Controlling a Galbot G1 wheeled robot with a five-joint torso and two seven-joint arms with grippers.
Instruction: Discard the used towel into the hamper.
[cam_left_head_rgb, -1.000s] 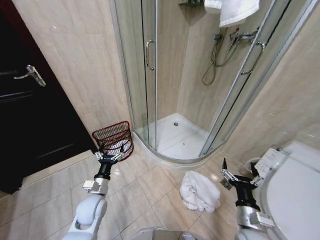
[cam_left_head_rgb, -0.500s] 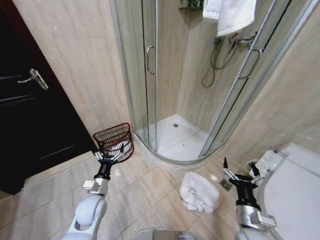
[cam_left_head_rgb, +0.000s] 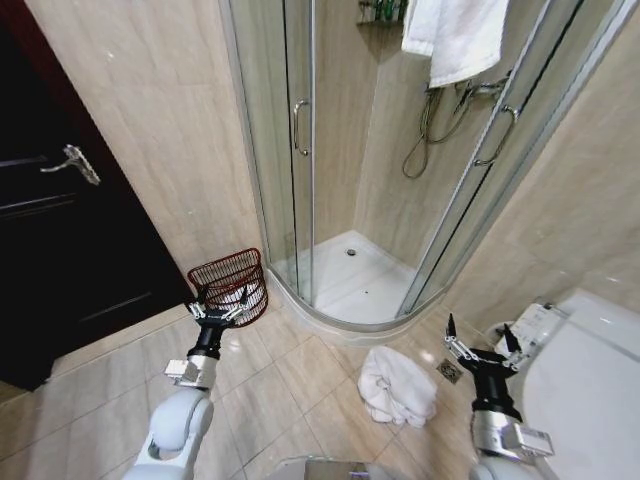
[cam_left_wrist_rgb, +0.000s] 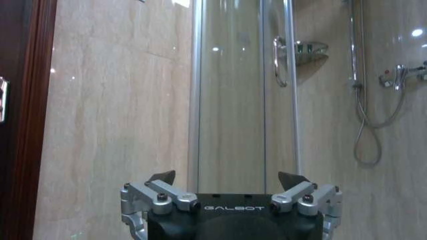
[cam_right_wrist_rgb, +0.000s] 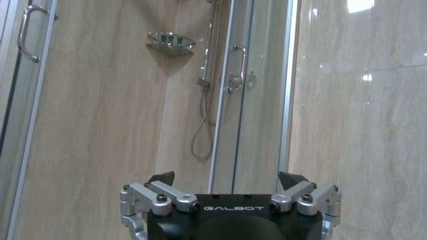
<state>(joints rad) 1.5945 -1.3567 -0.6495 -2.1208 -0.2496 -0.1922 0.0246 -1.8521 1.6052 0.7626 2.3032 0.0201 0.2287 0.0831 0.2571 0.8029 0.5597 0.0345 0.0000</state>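
Note:
The used towel (cam_left_head_rgb: 398, 385), white and crumpled, lies on the tiled floor in front of the shower tray. The hamper (cam_left_head_rgb: 230, 285), a small dark red-brown open-weave basket with something white inside, stands against the wall left of the shower. In the head view my left gripper (cam_left_head_rgb: 220, 310) is held about level just in front of the hamper, open and empty. To the right of the towel my right gripper (cam_left_head_rgb: 478, 342) points forward, open too. In the wrist views the left gripper (cam_left_wrist_rgb: 227, 179) and right gripper (cam_right_wrist_rgb: 227, 179) have their fingers spread with nothing between them.
A curved glass shower enclosure (cam_left_head_rgb: 300, 150) with a raised white tray fills the middle back. A white towel (cam_left_head_rgb: 455, 30) hangs over its top. A dark door (cam_left_head_rgb: 60, 220) is at the left, a white toilet (cam_left_head_rgb: 590, 370) at the right, and a floor drain (cam_left_head_rgb: 450, 371) lies beside the towel.
The whole head picture has shifted slightly downward, so the camera has moved. Both arms keep their pose, and the towel and hamper stay where they were.

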